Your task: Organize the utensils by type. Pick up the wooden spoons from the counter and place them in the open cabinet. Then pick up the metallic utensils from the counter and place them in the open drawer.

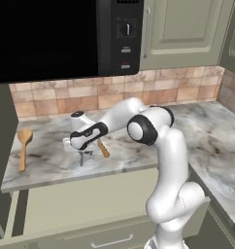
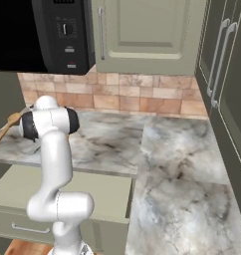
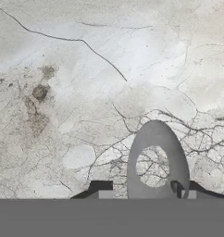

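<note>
Hand view looks straight down on the counter (image 3: 86,69): the grey handle end of a metal utensil, with a hole through it, lies between the two fingertips of the gripper (image 3: 144,194), the jaws partly open around it. Whether they grip it yet I cannot tell. In the left base view one wooden spoon (image 1: 24,146) lies near the counter's left edge and a second wooden spoon (image 1: 103,148) sits just beside the gripper. The drawer (image 1: 90,194) stands open below the front edge. By my reading, nothing is sorted yet.
</note>
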Robot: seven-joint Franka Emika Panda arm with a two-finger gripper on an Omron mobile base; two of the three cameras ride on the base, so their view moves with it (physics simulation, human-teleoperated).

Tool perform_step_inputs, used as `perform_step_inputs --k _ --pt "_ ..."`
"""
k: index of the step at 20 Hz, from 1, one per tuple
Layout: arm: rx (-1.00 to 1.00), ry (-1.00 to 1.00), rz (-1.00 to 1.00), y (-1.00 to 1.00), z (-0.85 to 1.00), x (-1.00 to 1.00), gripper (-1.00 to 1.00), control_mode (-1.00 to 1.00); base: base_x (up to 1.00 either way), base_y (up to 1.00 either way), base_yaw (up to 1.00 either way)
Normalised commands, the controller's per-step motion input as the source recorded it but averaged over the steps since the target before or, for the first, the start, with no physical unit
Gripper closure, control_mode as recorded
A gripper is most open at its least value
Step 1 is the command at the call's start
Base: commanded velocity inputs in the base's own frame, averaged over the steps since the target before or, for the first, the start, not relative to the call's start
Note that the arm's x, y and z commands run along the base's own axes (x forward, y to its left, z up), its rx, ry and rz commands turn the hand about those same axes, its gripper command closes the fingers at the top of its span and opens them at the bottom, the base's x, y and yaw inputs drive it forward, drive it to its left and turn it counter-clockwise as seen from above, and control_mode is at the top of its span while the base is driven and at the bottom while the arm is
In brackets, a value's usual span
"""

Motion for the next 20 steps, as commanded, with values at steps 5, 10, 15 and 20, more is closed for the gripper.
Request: perform_step_inputs --k 5,10,15,20 --pt "0.00 0.01 -0.04 0.39 -0.18 -0.01 1.00 -1.00 0.00 0.00 0.00" --pt "0.00 -0.02 -0.05 0.27 -0.02 -0.14 1.00 -1.00 0.00 0.00 0.00" --pt "0.00 -0.16 -0.11 0.08 0.04 -0.54 1.00 -1.00 0.00 0.00 0.00" --pt "0.00 -0.20 -0.15 0.00 0.22 -0.54 1.00 -1.00 0.00 0.00 0.00"
